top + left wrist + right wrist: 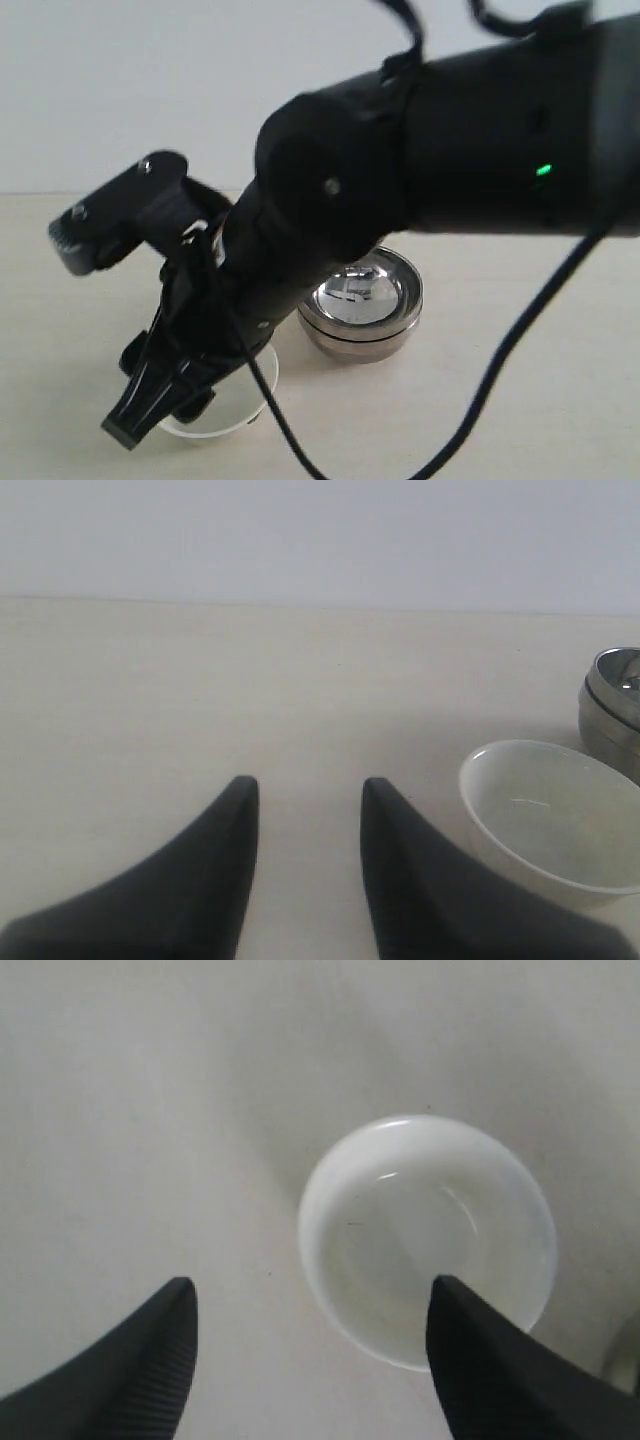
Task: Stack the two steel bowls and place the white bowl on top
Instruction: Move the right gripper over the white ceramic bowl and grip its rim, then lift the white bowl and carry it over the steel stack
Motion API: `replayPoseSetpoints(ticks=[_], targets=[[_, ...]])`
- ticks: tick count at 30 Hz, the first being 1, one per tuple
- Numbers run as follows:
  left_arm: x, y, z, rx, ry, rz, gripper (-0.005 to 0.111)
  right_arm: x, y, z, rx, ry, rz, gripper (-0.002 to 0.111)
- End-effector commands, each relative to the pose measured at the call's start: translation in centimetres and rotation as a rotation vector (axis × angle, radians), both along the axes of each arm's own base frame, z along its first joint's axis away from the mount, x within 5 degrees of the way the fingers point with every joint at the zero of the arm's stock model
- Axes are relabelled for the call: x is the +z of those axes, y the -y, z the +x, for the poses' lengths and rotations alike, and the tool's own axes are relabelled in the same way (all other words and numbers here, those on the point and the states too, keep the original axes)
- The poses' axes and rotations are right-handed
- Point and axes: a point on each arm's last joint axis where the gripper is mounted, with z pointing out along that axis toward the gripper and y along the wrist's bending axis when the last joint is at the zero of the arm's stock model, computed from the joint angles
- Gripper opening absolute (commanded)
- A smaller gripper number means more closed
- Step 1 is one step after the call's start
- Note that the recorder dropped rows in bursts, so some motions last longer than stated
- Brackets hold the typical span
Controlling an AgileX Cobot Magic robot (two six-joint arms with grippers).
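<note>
Exterior view: a black arm (440,150) reaches in from the right across the table (560,400), and the right gripper (160,412) points down over the white bowl (238,408), which sits at front left and is mostly hidden. The steel bowls (362,310) stand nested one in the other just right of the white bowl. Left wrist view: the left gripper (305,800) has its jaws spread with only bare table between them; the white bowl (550,820) lies beside it, and the steel bowls (612,705) are just behind that. Right wrist view: the right gripper (312,1290) has its jaws wide apart, one fingertip over the white bowl (400,1230) and the other outside its rim; whether it touches cannot be told.
</note>
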Motion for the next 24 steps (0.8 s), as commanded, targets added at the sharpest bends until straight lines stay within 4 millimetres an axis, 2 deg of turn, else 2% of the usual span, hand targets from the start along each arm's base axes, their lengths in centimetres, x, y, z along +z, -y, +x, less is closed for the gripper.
replayPoseSetpoints(ticks=[1, 10, 24], targets=[[-0.1, 0.0, 0.0, 0.003, 0.006, 0.001, 0.032, -2.4, -1.5, 0.8, 0.017, -0.015, -0.047, 0.059], [-0.1, 0.0, 0.0, 0.003, 0.006, 0.001, 0.032, -6.2, -2.8, 1.4, 0.061, -0.012, -0.123, 0.059], [-0.1, 0.0, 0.0, 0.003, 0.006, 0.001, 0.032, -9.2, -3.5, 2.1, 0.063, 0.012, -0.164, 0.059]])
